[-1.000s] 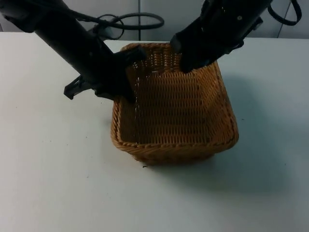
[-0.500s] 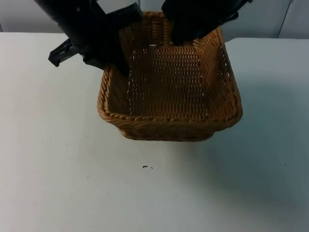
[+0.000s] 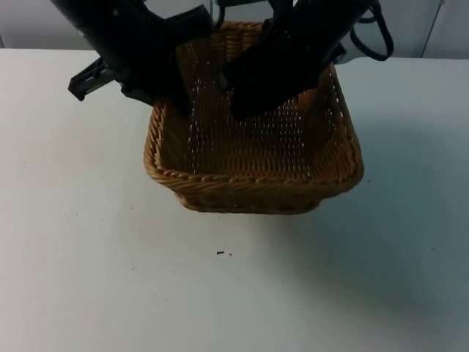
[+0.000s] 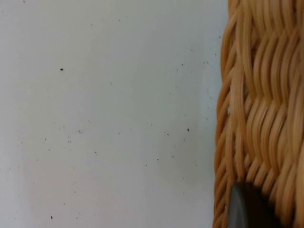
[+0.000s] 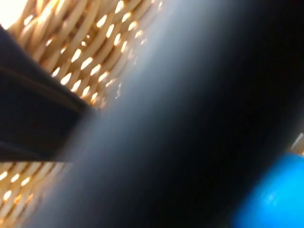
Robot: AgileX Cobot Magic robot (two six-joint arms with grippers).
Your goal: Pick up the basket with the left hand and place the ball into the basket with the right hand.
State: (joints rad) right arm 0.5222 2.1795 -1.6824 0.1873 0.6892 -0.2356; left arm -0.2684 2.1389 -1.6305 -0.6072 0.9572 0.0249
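Note:
The woven brown basket (image 3: 253, 182) hangs above the table, with my left gripper (image 3: 182, 103) shut on its left wall. In the left wrist view the wicker wall (image 4: 259, 95) runs beside one black fingertip (image 4: 244, 209). My right gripper (image 3: 245, 103) reaches down inside the basket, over its far half. A blue ball (image 5: 268, 194) sits against the dark finger in the right wrist view, with wicker (image 5: 71, 42) behind it. From the top camera the ball is hidden by the right arm.
White table top (image 3: 110, 279) spreads in front of and to both sides of the basket. A few small dark specks (image 3: 220, 254) lie on it near the front. The grey partition wall (image 3: 440, 29) stands at the back.
The basket was lifted and carried back over the last second. Since half a second ago the right gripper has come down from the far rim into the basket.

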